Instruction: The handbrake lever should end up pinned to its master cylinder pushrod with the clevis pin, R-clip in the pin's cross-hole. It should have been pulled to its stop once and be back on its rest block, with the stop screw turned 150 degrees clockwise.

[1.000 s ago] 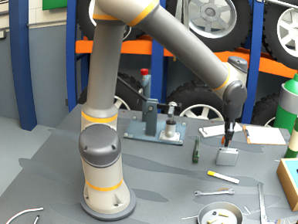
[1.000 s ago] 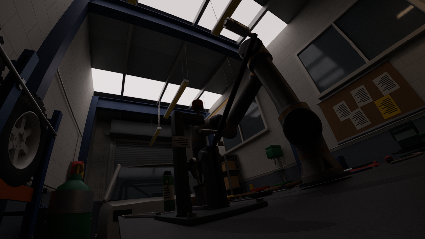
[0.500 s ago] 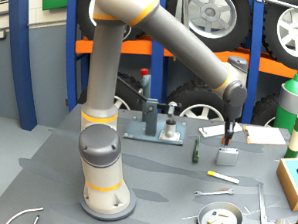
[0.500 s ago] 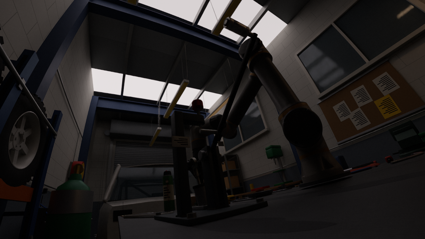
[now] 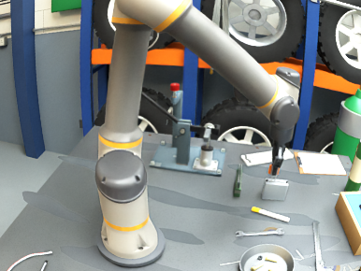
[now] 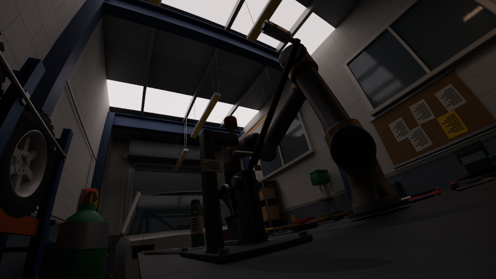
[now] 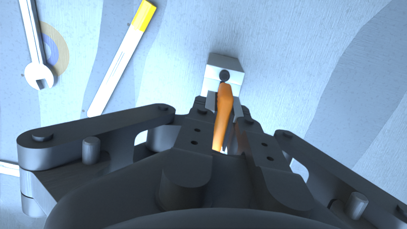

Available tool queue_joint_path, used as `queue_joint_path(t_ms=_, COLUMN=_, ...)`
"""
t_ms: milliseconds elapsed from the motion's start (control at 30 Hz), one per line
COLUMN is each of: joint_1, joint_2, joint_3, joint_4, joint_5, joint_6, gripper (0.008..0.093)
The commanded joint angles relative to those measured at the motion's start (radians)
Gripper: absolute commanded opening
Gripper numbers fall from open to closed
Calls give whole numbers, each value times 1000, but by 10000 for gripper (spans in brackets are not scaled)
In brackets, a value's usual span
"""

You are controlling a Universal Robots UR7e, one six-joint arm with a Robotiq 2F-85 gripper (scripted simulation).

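The orange R-clip stands upright above a small grey holder block on the table's right side, and I grip it by its upper part. My gripper is closed on the clip, pointing straight down over the block. The handbrake fixture sits on a blue base plate to the left and further back, its black lever slanting up to the left beside a post with a red-topped stop screw. I can make out the clevis pin in the fixture, above a white cylinder.
A yellow-tipped white marker and a spanner lie just in front of the block. A green bar lies to its left, clipboards behind, a green cylinder at the right edge, a parts bowl in front.
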Motion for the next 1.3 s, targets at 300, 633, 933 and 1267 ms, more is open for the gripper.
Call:
queue_joint_path(t_ms=300, joint_1=0, joint_2=-30, joint_3=-24, joint_4=51, joint_5=0, joint_6=0, gripper=80)
queue_joint_path(t_ms=633, joint_1=0, joint_2=-76, joint_3=-68, joint_4=141, joint_5=0, joint_6=0, gripper=80)
queue_joint_path(t_ms=933, joint_1=0, joint_2=-111, joint_3=-112, joint_4=221, joint_5=0, joint_6=0, gripper=80)
queue_joint_path(t_ms=1267, joint_1=0, joint_2=-130, joint_3=-143, joint_4=272, joint_5=0, joint_6=0, gripper=80)
